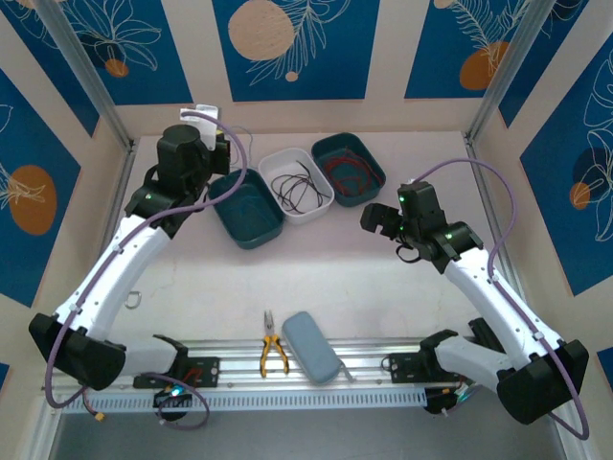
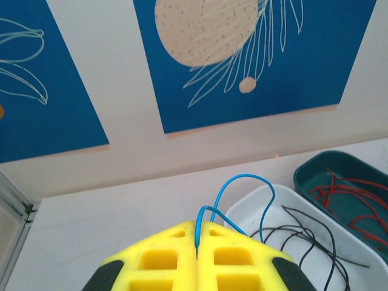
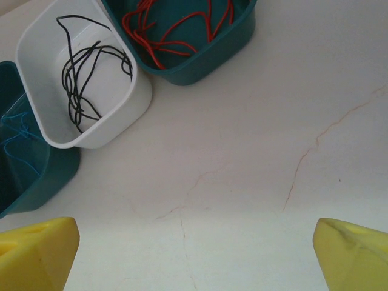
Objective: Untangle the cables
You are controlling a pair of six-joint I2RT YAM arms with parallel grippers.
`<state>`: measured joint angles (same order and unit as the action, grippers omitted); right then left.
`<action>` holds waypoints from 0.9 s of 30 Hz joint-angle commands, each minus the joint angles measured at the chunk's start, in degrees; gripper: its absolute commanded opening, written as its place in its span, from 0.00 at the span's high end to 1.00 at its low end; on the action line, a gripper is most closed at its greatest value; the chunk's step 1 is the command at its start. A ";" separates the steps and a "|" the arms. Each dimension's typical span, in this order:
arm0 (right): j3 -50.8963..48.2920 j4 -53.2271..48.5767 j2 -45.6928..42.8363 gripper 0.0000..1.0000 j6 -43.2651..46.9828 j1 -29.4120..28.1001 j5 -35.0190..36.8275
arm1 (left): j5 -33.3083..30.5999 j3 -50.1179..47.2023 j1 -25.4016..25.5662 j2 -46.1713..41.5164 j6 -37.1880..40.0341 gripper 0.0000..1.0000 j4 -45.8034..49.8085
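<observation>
Left jaws: together, clamped on the blue cable (image 2: 198,225), which comes up out of the seam between them.
Blue cable: a single thin strand. It arches up just beyond the left jaws, then drops off to their right, in front of the white bin (image 2: 254,200). You cannot tell where its free end lies.
Right jaws: wide apart with nothing between them, and the bare surface (image 3: 254,182) below.
Other cables: the black cables (image 3: 91,76) lie in the white bin and the red cables (image 3: 176,30) in the right bin (image 3: 212,63), both ahead and to the left of the right jaws. More blue strands lie in the left bin (image 3: 36,176), at the far left of those jaws.
Handling: treat these as very light, thin and limp, with a little spring. The blue loop holds its own curve. The insulation looks smooth, so expect a strand to slide through a loose pinch.
Where to hold: pinch one strand across its width, near an end or at the top of a loop that stands clear of its neighbours.
Risk: the loops probably snag each other, so pull slowly or you will drag a whole bundle out of its bin.
</observation>
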<state>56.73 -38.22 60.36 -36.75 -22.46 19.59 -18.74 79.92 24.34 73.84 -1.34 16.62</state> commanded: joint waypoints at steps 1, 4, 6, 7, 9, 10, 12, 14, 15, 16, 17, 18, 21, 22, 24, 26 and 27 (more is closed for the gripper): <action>-0.80 -0.10 -0.90 0.01 -1.37 0.74 1.07 | 0.65 1.03 -0.52 0.23 -2.09 1.00 3.64; -0.75 -0.02 -0.86 0.01 -2.13 1.17 1.10 | 0.97 0.85 -0.52 0.17 -3.67 1.00 6.54; -1.05 0.44 -1.03 0.01 -2.53 1.17 1.19 | 1.64 0.20 -0.52 0.19 -4.69 1.00 7.91; -1.31 0.80 -1.16 0.01 -2.62 1.12 1.11 | 1.84 -0.23 -0.52 0.23 -5.23 1.00 8.50; -1.53 1.30 -1.21 0.01 -2.71 1.14 0.89 | 2.03 -1.01 -0.52 0.49 -6.12 1.00 9.58; -1.52 1.37 -1.21 0.01 -2.75 1.17 0.69 | 2.08 -1.40 -0.52 0.75 -6.58 1.00 10.18; -1.53 1.31 -1.05 0.01 -2.78 1.18 0.49 | 2.71 -2.49 -0.52 1.22 -7.58 1.00 10.68; -1.66 1.30 -0.97 0.01 -3.02 1.16 0.48 | 3.22 -3.88 -0.53 1.99 -8.50 1.00 10.71; -1.78 1.39 -0.90 0.01 -3.06 1.18 0.43 | 3.35 -4.46 -0.52 2.64 -8.85 1.00 10.90; -1.80 1.39 -0.79 0.01 -3.23 1.12 0.41 | 3.57 -4.89 -0.68 3.31 -9.10 1.00 11.01; -1.88 1.39 -0.77 0.01 -3.24 1.21 0.26 | 3.78 -5.26 -0.87 4.01 -9.35 1.00 11.01; -1.89 1.39 -0.68 0.01 -3.26 1.16 0.11 | 4.08 -5.54 -1.16 4.82 -9.76 1.00 11.01; -1.97 1.30 -0.42 0.01 -3.32 1.12 -0.25 | 5.99 -6.16 -2.65 7.31 -10.91 1.00 10.41; -2.02 1.30 -0.39 0.01 -3.37 1.11 -0.27 | 6.80 -6.22 -3.24 8.28 -11.27 1.00 10.14; -2.19 1.29 -0.40 0.01 -3.59 1.21 -0.27 | 8.03 -6.19 -4.21 10.18 -11.58 1.00 9.75; -2.32 1.30 -0.40 0.01 -3.70 1.24 -0.32 | 8.87 -5.99 -5.13 12.47 -11.96 1.00 9.10; -2.41 1.30 -0.27 0.01 -3.76 1.28 -0.41 | 9.06 -5.71 -5.79 13.84 -12.09 1.00 8.77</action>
<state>55.33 -37.30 60.20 -39.51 -21.61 19.51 -12.16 73.89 20.18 85.49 -11.86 26.20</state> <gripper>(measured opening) 0.990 0.046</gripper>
